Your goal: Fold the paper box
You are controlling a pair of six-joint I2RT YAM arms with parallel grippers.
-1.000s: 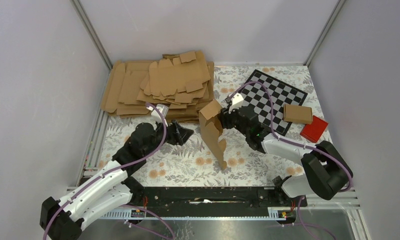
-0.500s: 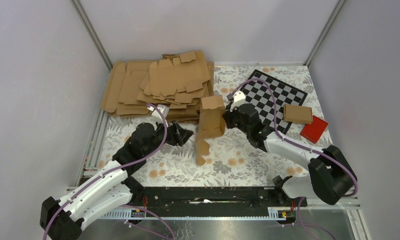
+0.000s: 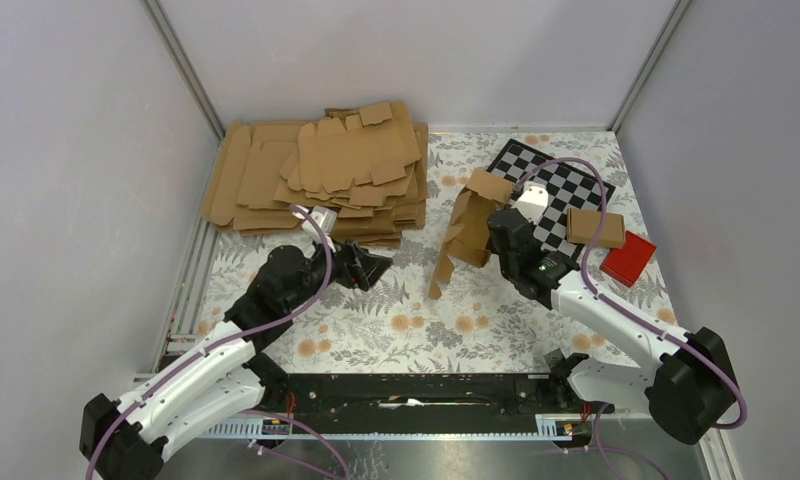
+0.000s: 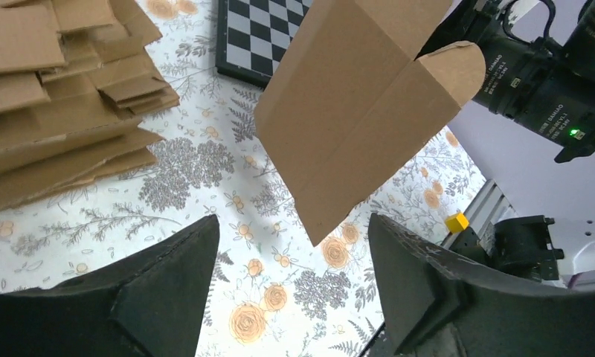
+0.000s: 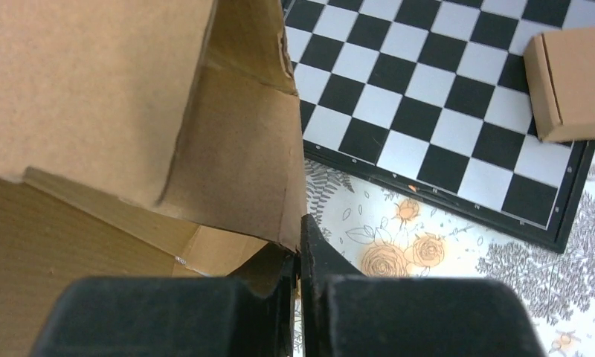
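Observation:
The paper box (image 3: 464,226) is a partly folded brown cardboard piece, held tilted above the floral table near the chessboard's left corner. My right gripper (image 3: 492,240) is shut on it: in the right wrist view the jaws (image 5: 300,245) pinch the thin edge of one wall of the box (image 5: 131,97). My left gripper (image 3: 373,266) sits to the left of the box, open and empty, apart from it. In the left wrist view the box (image 4: 361,111) hangs beyond the spread fingers (image 4: 291,223), its lowest corner pointing down between them.
A thick stack of flat brown card sheets (image 3: 316,180) lies at the back left. A chessboard (image 3: 561,190) lies at the back right, with a small folded carton (image 3: 594,227) on its edge and a red block (image 3: 628,257) beside it. Walls enclose the table.
My right gripper has shut on the box's wall and carried it right and back toward the chessboard, turning it. The left jaws have spread slightly wider; the left arm stayed put.

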